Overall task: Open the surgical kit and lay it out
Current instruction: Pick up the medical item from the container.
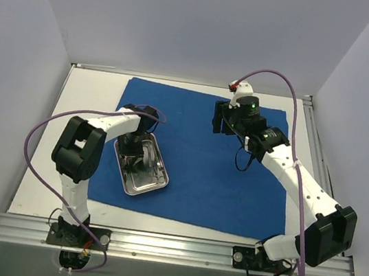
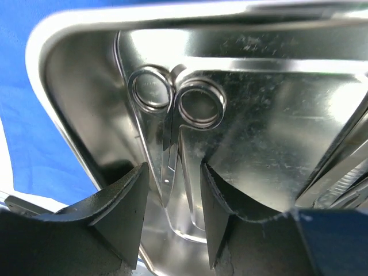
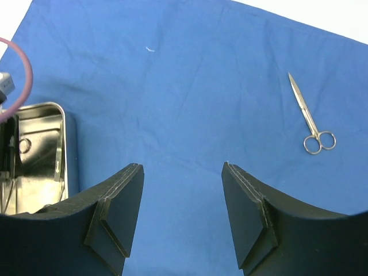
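The blue cloth (image 1: 220,178) is lying flat on the white table (image 1: 86,96), with walls (image 1: 188,20) standing close on three sides. One steel tray (image 1: 142,186) is sitting near the cloth's left front edge. The left gripper (image 2: 175,195) is reaching into it, jaws spread on either side of one pair of scissors (image 2: 172,109). The right gripper (image 3: 183,190) is hanging over bare cloth, jaws spread, holding nothing, a second pair of scissors (image 3: 311,123) lying nearby.
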Controlling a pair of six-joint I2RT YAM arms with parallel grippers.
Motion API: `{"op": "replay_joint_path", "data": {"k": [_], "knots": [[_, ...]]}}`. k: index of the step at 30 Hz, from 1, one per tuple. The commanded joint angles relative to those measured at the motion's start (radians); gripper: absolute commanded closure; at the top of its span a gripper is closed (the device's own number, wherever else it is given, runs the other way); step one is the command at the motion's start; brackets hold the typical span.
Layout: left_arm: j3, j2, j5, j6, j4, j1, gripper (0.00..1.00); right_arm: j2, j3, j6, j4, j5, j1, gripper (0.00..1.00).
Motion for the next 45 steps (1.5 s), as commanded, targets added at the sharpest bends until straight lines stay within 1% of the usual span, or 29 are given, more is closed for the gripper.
{"op": "replay_joint_path", "data": {"k": [1, 5, 7, 12, 20, 23, 24, 29, 32, 36, 37, 40, 42, 43, 45], "knots": [[0.040, 0.022, -0.008, 0.021, 0.014, 0.019, 0.50, -0.051, -0.015, -0.013, 0.029, 0.005, 0.001, 0.43], [0.040, 0.045, 0.035, 0.057, 0.039, 0.048, 0.47, -0.074, -0.020, -0.019, 0.027, 0.034, 0.002, 0.43], [0.032, 0.051, 0.094, 0.089, 0.058, 0.069, 0.47, -0.079, -0.018, -0.023, 0.023, 0.043, 0.001, 0.43], [0.000, 0.053, 0.176, 0.135, 0.129, 0.086, 0.46, -0.079, -0.017, -0.023, 0.023, 0.054, 0.001, 0.43], [-0.083, 0.062, 0.287, 0.189, 0.236, 0.119, 0.52, -0.092, -0.023, -0.023, 0.023, 0.074, 0.001, 0.43], [-0.094, 0.071, 0.295, 0.207, 0.255, 0.134, 0.52, -0.103, -0.025, -0.025, 0.024, 0.080, 0.001, 0.43], [-0.094, 0.073, 0.328, 0.210, 0.258, 0.139, 0.52, -0.105, -0.025, -0.025, 0.023, 0.080, 0.001, 0.43], [-0.086, 0.103, 0.364, 0.213, 0.266, 0.139, 0.53, -0.115, -0.028, -0.022, 0.024, 0.079, 0.001, 0.43], [-0.082, 0.109, 0.397, 0.221, 0.289, 0.132, 0.60, -0.112, -0.034, -0.016, 0.024, 0.076, 0.002, 0.43], [-0.082, 0.117, 0.401, 0.222, 0.289, 0.125, 0.67, -0.117, -0.026, -0.016, 0.018, 0.074, 0.001, 0.43], [-0.086, 0.119, 0.398, 0.222, 0.290, 0.125, 0.73, -0.125, -0.029, -0.014, 0.021, 0.077, 0.001, 0.43], [-0.095, 0.117, 0.396, 0.221, 0.301, 0.123, 0.80, -0.125, -0.029, -0.016, 0.024, 0.074, 0.002, 0.43], [-0.100, 0.117, 0.387, 0.222, 0.306, 0.123, 0.94, -0.125, -0.031, -0.016, 0.026, 0.074, 0.001, 0.43], [-0.100, 0.114, 0.378, 0.222, 0.302, 0.123, 0.97, -0.120, -0.032, -0.013, 0.027, 0.071, 0.002, 0.43], [-0.100, 0.105, 0.355, 0.222, 0.296, 0.123, 0.98, -0.112, -0.038, -0.004, 0.035, 0.059, 0.001, 0.43]]}}
